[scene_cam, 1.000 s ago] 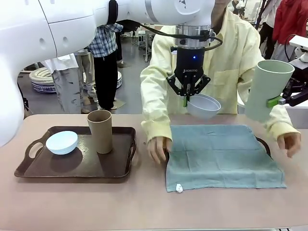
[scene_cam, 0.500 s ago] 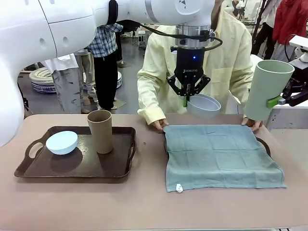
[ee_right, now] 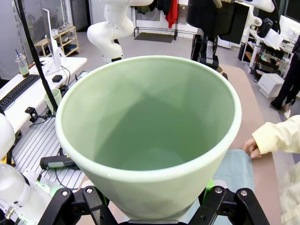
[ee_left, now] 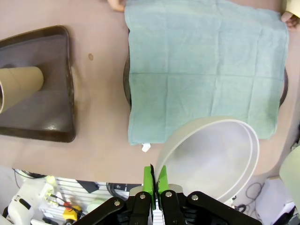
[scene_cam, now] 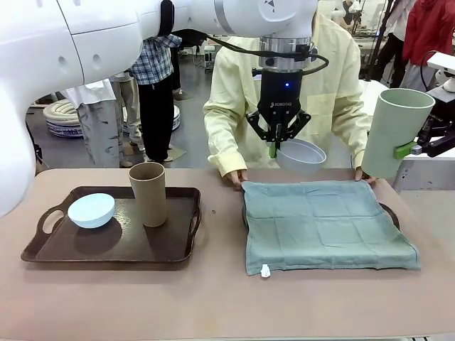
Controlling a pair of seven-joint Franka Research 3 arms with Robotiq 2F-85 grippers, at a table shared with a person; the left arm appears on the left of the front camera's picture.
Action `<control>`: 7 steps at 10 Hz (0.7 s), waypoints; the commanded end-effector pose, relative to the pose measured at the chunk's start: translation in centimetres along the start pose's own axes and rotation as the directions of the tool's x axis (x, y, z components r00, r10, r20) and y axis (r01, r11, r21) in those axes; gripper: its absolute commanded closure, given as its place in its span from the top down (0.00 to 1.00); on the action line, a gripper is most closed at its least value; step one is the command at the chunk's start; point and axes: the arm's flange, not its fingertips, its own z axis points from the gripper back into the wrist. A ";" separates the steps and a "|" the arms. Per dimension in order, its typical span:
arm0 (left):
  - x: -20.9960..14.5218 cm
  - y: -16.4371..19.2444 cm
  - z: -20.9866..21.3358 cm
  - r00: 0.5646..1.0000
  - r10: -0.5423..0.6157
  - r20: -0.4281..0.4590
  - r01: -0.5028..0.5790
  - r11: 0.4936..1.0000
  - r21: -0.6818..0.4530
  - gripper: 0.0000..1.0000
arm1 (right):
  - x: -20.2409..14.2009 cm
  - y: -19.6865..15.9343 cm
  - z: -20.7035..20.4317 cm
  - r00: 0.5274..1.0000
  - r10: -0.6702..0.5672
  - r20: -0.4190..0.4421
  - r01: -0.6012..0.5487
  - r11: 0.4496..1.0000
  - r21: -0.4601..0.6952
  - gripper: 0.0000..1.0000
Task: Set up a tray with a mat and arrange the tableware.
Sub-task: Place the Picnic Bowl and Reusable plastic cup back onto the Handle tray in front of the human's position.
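Observation:
My left gripper [scene_cam: 277,141] hangs above the near edge of the mat, shut on the rim of a pale grey-white bowl [scene_cam: 302,157]; its green pads [ee_left: 154,180] pinch that bowl [ee_left: 215,159]. At the right my right gripper [scene_cam: 398,150] is shut on a pale green cup [scene_cam: 395,128], held tilted in the air, and the cup [ee_right: 150,136] sits between its fingers. A teal mat [scene_cam: 323,224] lies over a dark tray [scene_cam: 390,212]. The person's hands [scene_cam: 234,176] hold the mat's far corners. A light blue bowl [scene_cam: 91,209] and a tan cup [scene_cam: 148,193] stand on a second tray [scene_cam: 106,252].
The brown second tray [ee_left: 56,126] with handles lies at the table's left. The person in a yellow shirt leans over the far edge. Bare tabletop [scene_cam: 213,298] runs along the near edge and between the two trays.
The person's hands moved from the mat's sides to its far corners, and the mat now lies flatter and squarer. Both arms stayed still with their loads.

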 end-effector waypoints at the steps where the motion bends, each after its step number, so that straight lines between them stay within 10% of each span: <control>1: 0.1 0.0 0.2 1.000 -0.021 0.011 0.021 1.000 -0.006 0.00 | -0.1 0.0 -0.1 1.000 0.017 -0.006 -0.017 1.000 0.004 0.71; 7: 0.1 0.0 0.2 1.000 -0.021 0.011 0.021 1.000 -0.006 0.00 | -0.1 0.0 -0.1 1.000 0.017 -0.006 -0.017 1.000 0.004 0.71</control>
